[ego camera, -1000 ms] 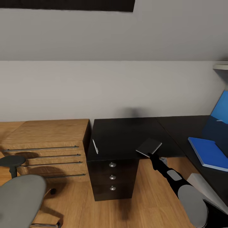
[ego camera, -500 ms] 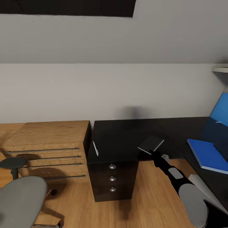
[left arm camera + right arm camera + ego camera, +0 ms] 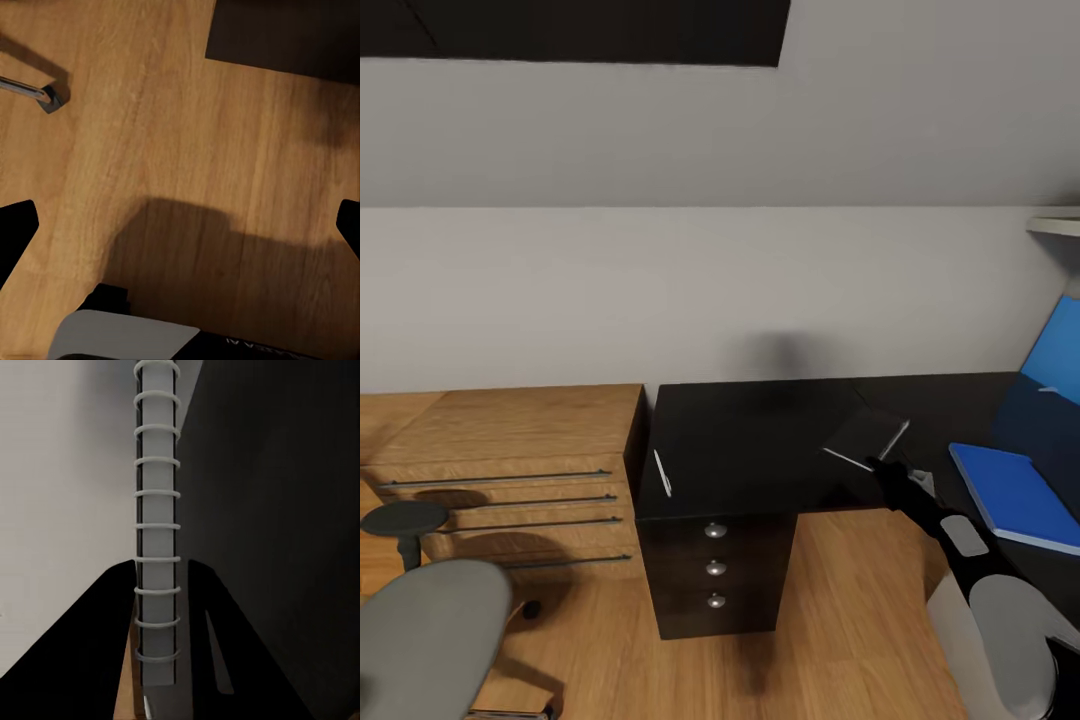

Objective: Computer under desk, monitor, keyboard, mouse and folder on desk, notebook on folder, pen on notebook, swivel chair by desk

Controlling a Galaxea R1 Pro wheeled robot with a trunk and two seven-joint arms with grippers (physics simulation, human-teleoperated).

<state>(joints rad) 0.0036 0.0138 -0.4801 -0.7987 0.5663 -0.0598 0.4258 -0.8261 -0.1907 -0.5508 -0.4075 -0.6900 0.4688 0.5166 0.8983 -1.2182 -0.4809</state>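
My right gripper [image 3: 880, 466] is shut on the grey spiral-bound notebook [image 3: 867, 436] and holds it tilted just above the black desk [image 3: 750, 440], left of the blue folder [image 3: 1015, 494]. The folder lies flat on the desk's right wing. In the right wrist view the notebook's wire spine [image 3: 156, 525] runs up between the two black fingers [image 3: 232, 652]. The whitish pen [image 3: 661, 471] lies on the desk near its left front edge. The grey swivel chair [image 3: 425, 630] stands at the lower left. My left gripper [image 3: 180, 229] hangs open over the wood floor.
A light wooden dresser [image 3: 510, 470] with bar handles stands against the desk's left side. The desk's three-drawer pedestal [image 3: 716, 568] is below the pen. A blue wall panel [image 3: 1056, 355] leans at the far right. A chrome chair leg [image 3: 34, 91] crosses the floor.
My right gripper has carried the notebook to the right and a little farther back over the desk, closer to the folder. The pen and folder have stayed in place.
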